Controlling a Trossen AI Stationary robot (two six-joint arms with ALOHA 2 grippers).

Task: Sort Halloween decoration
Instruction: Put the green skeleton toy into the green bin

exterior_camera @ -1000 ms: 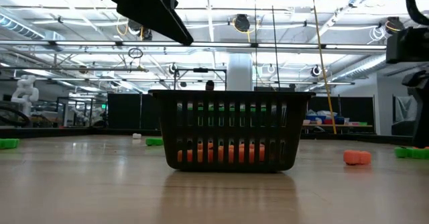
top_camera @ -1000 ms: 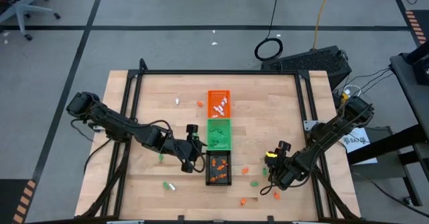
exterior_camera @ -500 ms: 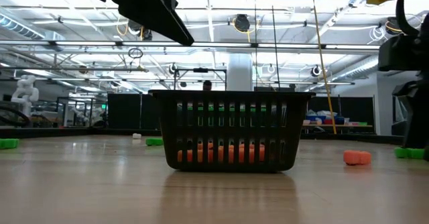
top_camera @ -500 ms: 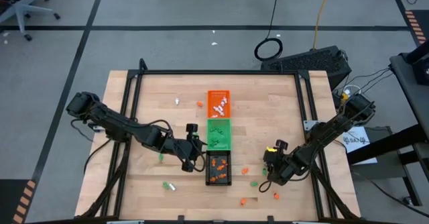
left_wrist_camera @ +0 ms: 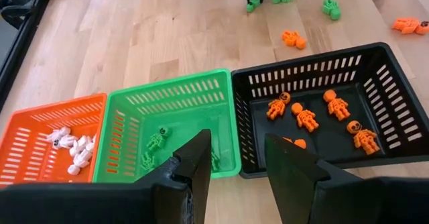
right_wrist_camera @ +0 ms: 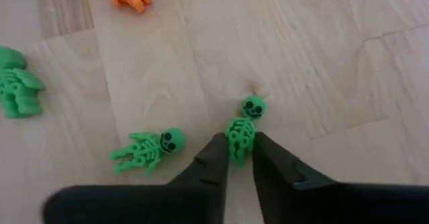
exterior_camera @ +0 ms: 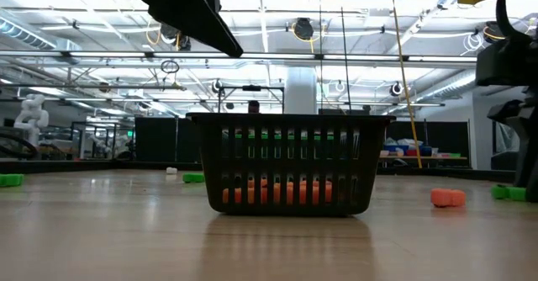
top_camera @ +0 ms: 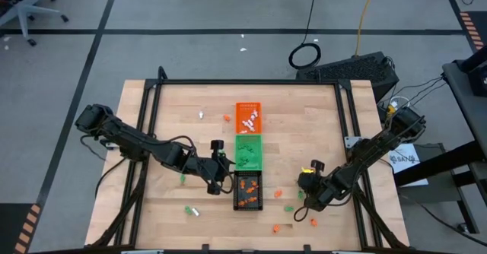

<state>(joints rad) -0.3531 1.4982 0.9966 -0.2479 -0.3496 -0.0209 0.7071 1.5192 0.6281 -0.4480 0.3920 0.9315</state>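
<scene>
Nearest the lower edge of the high view, loose tiny orange and green plastic trinkets (top_camera: 275, 228) lie scattered on the pale wooden table (top_camera: 175, 109). Just above them at lower right, the right gripper (right_wrist_camera: 236, 162) has come down on the table and drawn its fingers in from wide apart; they now pinch the legs of a small green plastic skeleton figure (right_wrist_camera: 241, 130), with a second green skeleton (right_wrist_camera: 146, 147) just beside it. This looks like a fresh grasp, ready to lift toward the green slotted plastic tray (top_camera: 248, 150). At centre, the left gripper (left_wrist_camera: 232, 158) hovers with fingers apart and empty, near the black slotted plastic tray (top_camera: 248, 190) holding orange figures. Farthest up sits the orange slotted plastic tray (top_camera: 247, 117) holding white ones.
</scene>
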